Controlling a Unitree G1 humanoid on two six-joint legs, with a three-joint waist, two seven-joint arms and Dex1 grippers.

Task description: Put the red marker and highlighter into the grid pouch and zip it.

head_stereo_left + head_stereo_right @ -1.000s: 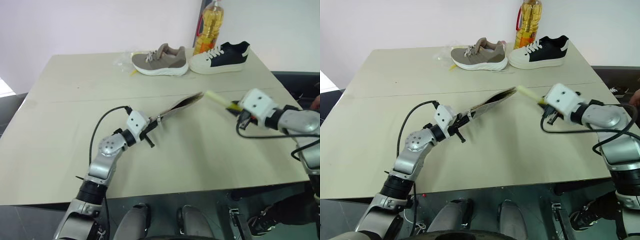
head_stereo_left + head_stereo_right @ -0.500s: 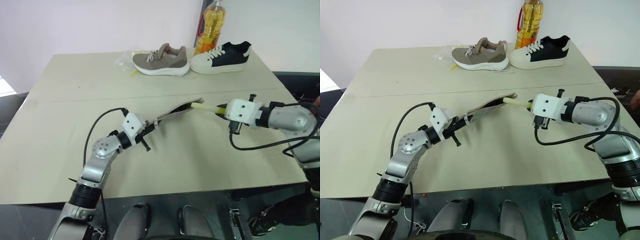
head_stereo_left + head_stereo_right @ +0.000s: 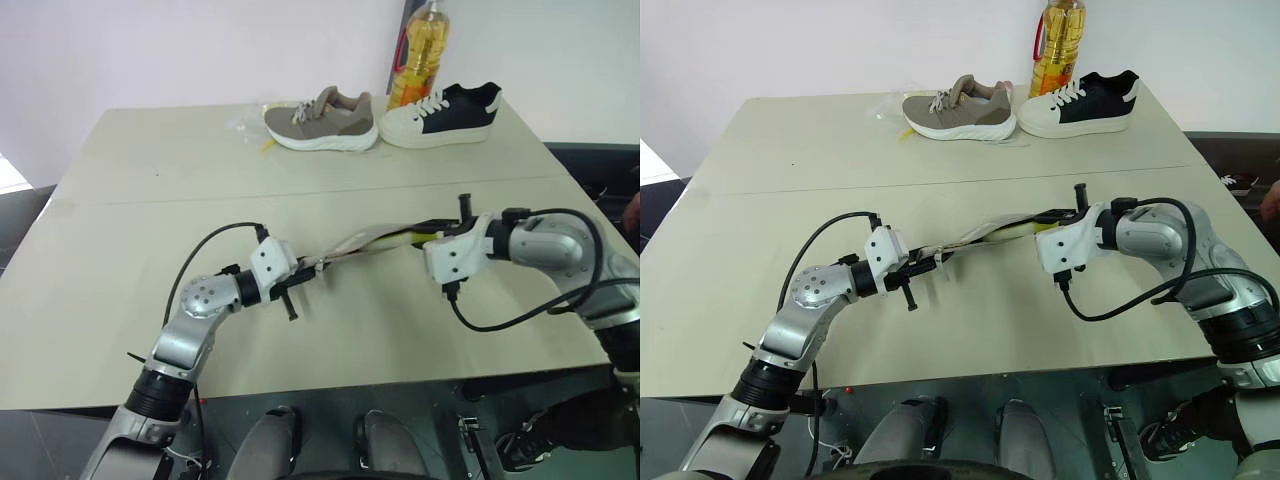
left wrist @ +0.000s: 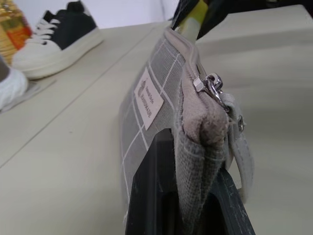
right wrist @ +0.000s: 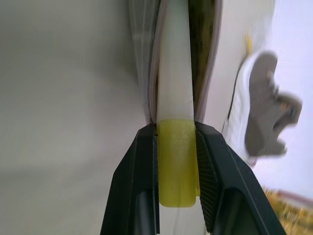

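Pale beige table [image 3: 150,190], white wall behind; at the far edge a tan sneaker [image 3: 322,120], a black-and-white sneaker [image 3: 440,113], an oil bottle [image 3: 420,55]. Left gripper [image 3: 300,275] level, jaws clamped on one end of the grid pouch [image 3: 355,243], held off the table. Right gripper [image 3: 432,240] angled down, jaws pinching the highlighter [image 5: 174,122], pale end inside the pouch mouth
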